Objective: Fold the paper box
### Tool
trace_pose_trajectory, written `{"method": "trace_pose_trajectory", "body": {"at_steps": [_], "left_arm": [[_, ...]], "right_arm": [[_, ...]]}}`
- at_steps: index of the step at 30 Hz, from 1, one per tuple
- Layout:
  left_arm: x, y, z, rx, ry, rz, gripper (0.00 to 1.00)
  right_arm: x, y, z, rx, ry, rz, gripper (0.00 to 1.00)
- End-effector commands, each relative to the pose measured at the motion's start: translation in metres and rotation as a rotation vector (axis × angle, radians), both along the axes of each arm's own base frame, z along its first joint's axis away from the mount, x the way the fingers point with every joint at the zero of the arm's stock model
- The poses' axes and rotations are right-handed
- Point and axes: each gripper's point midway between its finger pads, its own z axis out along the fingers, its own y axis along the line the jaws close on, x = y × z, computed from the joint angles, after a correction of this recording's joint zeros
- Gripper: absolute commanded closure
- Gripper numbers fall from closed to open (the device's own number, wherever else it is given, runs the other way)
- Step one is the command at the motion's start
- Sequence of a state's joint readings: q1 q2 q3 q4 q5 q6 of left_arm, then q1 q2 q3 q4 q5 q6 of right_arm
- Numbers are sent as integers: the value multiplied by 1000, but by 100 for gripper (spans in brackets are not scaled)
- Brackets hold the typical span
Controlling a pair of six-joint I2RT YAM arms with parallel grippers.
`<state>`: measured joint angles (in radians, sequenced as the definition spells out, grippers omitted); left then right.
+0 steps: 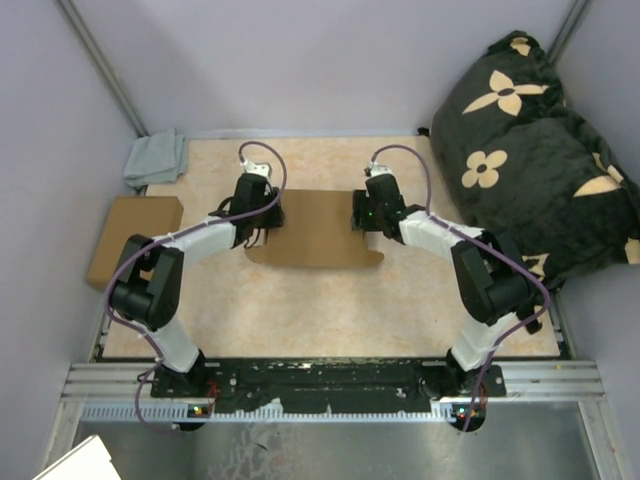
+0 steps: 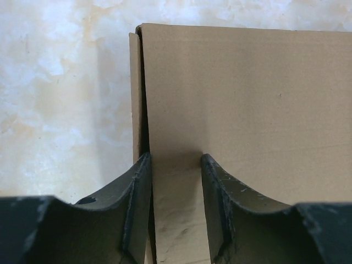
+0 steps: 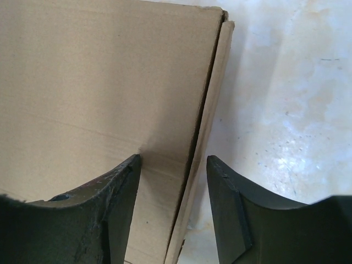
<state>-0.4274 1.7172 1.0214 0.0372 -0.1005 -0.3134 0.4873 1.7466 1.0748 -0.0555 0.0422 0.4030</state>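
The box [image 1: 315, 228] lies on the table [image 1: 330, 320] at mid-width, nearer the far edge. The left gripper [image 2: 176, 165] is released, jaws apart over the box's left end, one finger at the raised left wall [image 2: 136, 93]. The right gripper [image 3: 173, 165] is released, jaws straddling the raised right wall [image 3: 214, 93]. Judged status: side walls are up; the front flap [image 1: 315, 258] lies flat toward the near edge and remains to be tucked.

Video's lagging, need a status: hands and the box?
Left hand open, straddling paper box left wall. Right hand open, straddling right wall. Near flap flat on table. Grey cloth lies apart, far left.
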Motion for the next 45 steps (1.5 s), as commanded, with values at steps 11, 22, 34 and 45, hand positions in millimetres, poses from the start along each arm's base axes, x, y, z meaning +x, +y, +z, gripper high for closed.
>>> {"method": "trace_pose_trajectory", "body": {"at_steps": [11,22,34,45], "left_arm": [[-34,-35,49,-122,-64,-154,43],[-58,-5,83,-149,-213,-80,44],[-109,-4,36,-188,16,-109,45],[-153,-16,38,-245,48,-206,44]], "right_arm": [[14,-13,64,-70,-98,-52,39],[-18,-28,109,-11,-181,-49,37],[-75,-41,72,-14,-102,50,35],[-96,-40,50,-3,-57,106,1]]}}
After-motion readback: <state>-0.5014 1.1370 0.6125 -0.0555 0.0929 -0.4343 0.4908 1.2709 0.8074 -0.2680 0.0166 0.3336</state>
